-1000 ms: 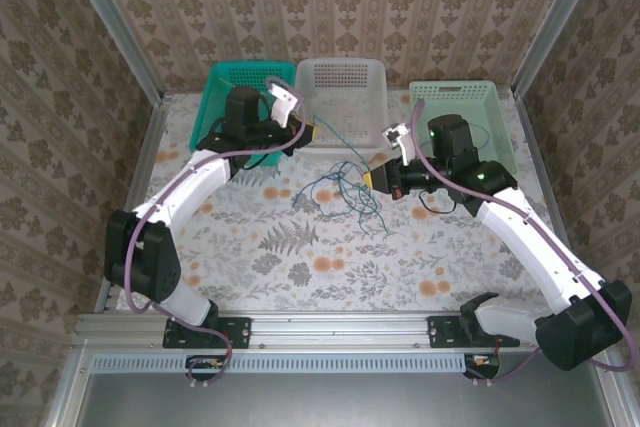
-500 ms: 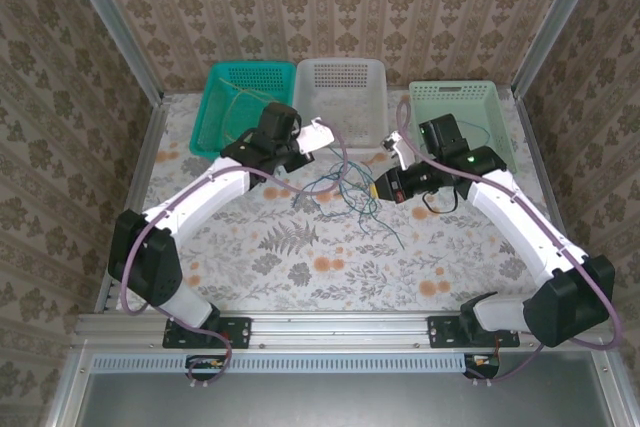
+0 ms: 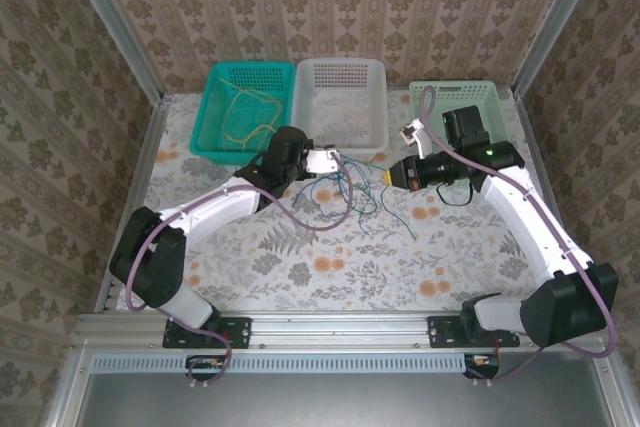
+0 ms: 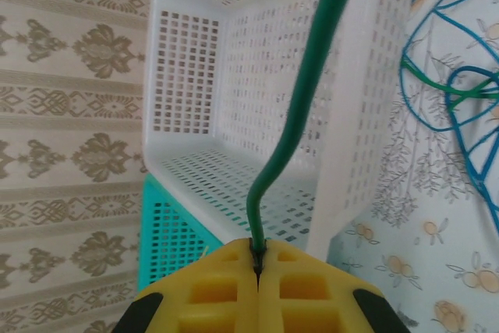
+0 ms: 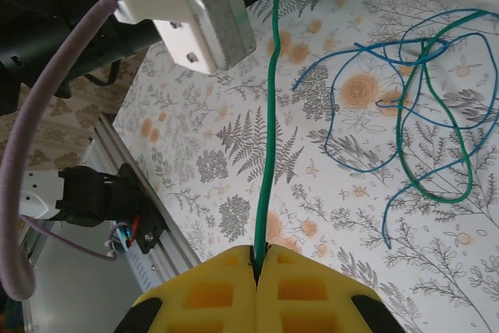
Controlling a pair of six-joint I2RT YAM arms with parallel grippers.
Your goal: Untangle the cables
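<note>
A tangle of thin green and blue cables (image 3: 362, 197) lies on the flowered table between my two arms. My left gripper (image 3: 338, 159) is shut on one green cable (image 4: 308, 83), which is pinched at the yellow fingertips (image 4: 234, 271). The same green cable (image 5: 269, 115) runs straight to my right gripper (image 3: 391, 175), which is shut on its other stretch. Blue cable loops (image 5: 351, 134) spread on the cloth beside it, crossed by a second green strand (image 5: 456, 142). A yellow cable (image 3: 245, 119) lies in the teal basket (image 3: 212, 107).
Three baskets stand along the back: teal, white (image 3: 342, 72) and pale green (image 3: 495, 97). The white basket (image 4: 187, 76) is just past the left fingers. The left wrist's camera housing (image 5: 222, 25) hangs close in front of the right gripper. The table's metal rail (image 3: 330, 327) borders the near edge.
My left gripper has turned well round and come down a little, nearly above the same spot. The right gripper has drawn back to the right.
</note>
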